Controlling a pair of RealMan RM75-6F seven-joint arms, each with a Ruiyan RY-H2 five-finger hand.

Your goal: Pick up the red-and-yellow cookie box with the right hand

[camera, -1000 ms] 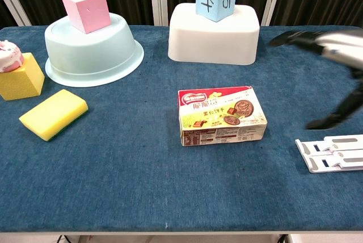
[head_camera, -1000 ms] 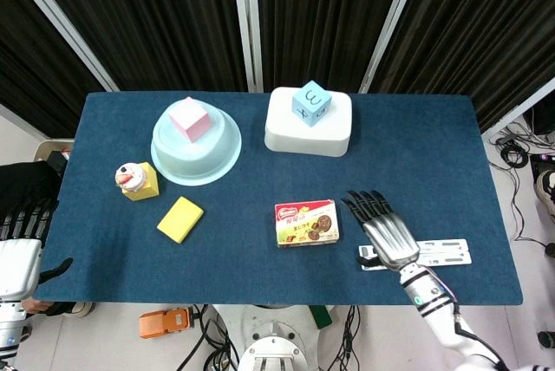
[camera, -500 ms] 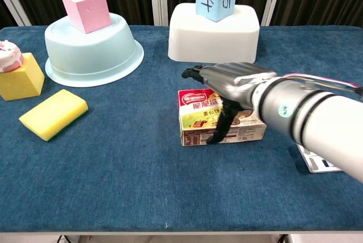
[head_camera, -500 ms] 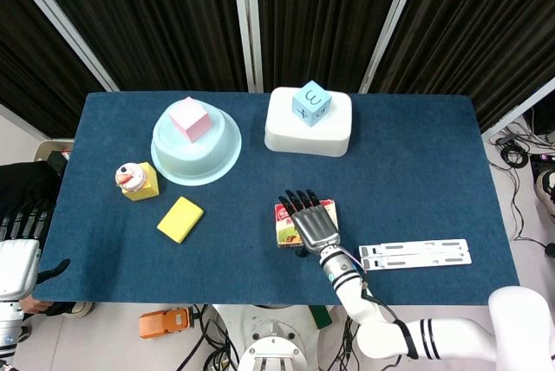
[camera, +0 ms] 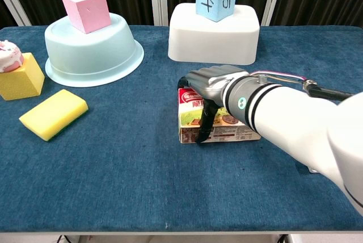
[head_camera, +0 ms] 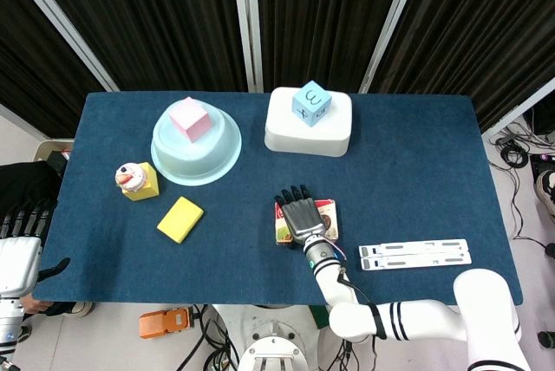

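The red-and-yellow cookie box (head_camera: 328, 215) (camera: 232, 126) lies flat on the blue table, near the front and a little right of centre. My right hand (head_camera: 301, 213) (camera: 215, 84) is spread over the box's left half, fingers reaching past its far edge. Its thumb (camera: 203, 124) hangs down against the box's front face. The box stays on the cloth and the hand hides much of its top. My left hand (head_camera: 19, 245) hangs beyond the table's left edge, fingers apart and holding nothing.
An upturned pale-blue bowl (head_camera: 196, 152) carries a pink cube (head_camera: 189, 118). An upturned white tub (head_camera: 309, 126) carries a blue cube (head_camera: 310, 102). A yellow sponge (head_camera: 180, 218) and a yellow block with a cupcake toy (head_camera: 136, 180) sit on the left. A flat white bracket (head_camera: 414, 254) lies right of the box.
My right hand has swept left from beside the white bracket to above the cookie box, then lowered onto its left half with the thumb down the front face. The left hand has not moved.
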